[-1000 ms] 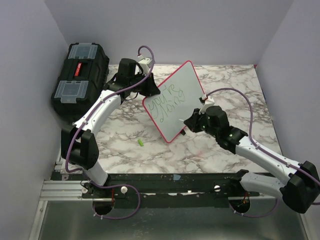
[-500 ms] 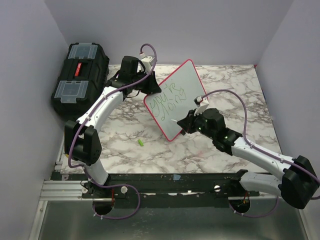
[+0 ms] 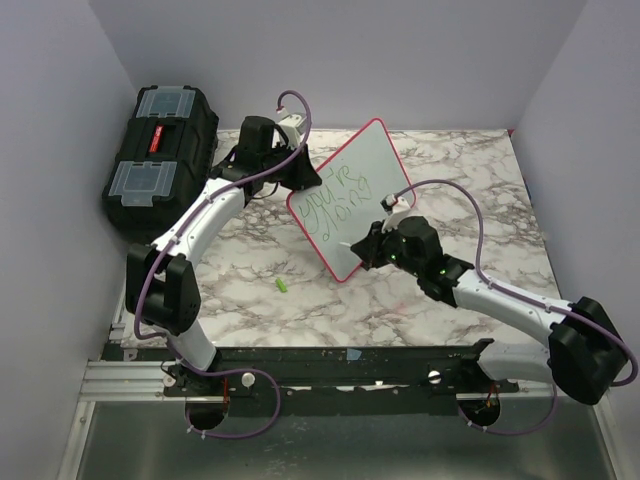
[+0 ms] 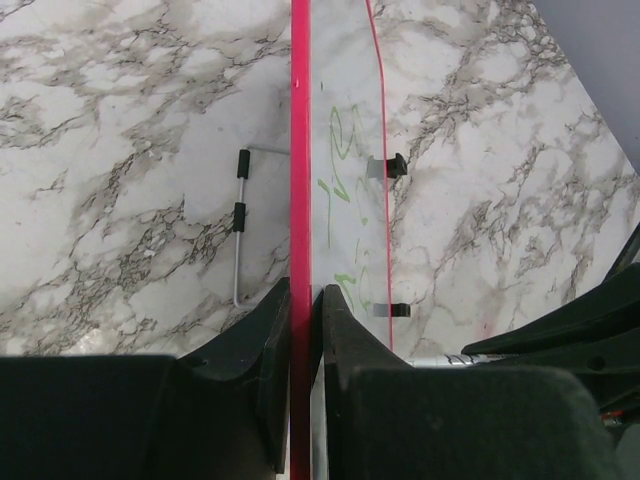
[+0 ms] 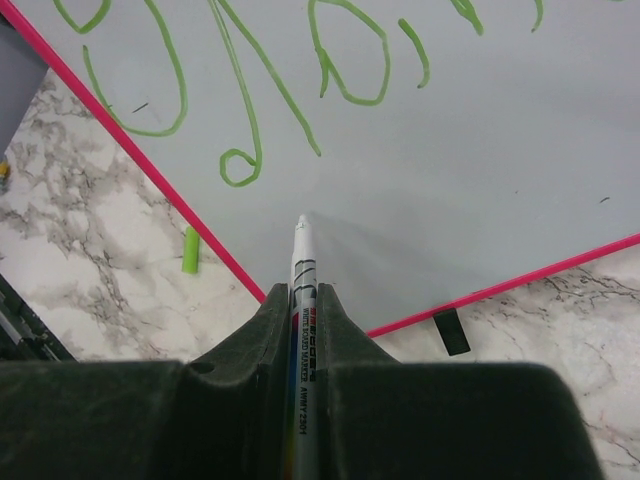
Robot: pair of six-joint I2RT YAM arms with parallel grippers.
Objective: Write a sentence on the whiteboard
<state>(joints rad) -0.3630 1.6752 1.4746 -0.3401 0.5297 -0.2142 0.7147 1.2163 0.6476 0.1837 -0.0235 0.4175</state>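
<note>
On the marble table, toward the middle: whiteboard stood up on edge and tilted, one corner down near the table, the opposite corner high toward the back wall, written face toward the right arm. Black toolbox at the far left against the wall, apart from the board. Left pincer clenched on the board's pink frame, one finger on each face, gripping the upper left edge as seen from above. Right pincer on the board's lower right side, in front of the written face, clamped around a white marker that runs out straight between its fingers. Marker tip points at bare board just below the lowest green strokes, near the bottom pink edge; at the surface or a hair off it, cannot tell which. The sentence sits mid-board in green hand lettering, two lines showing from above, roughly "you're" over "doing", slanting with the board, above the right pincer and below the left one. Small green cap-like bit lies on the table off the board's lower corner, touching nothing.
</note>
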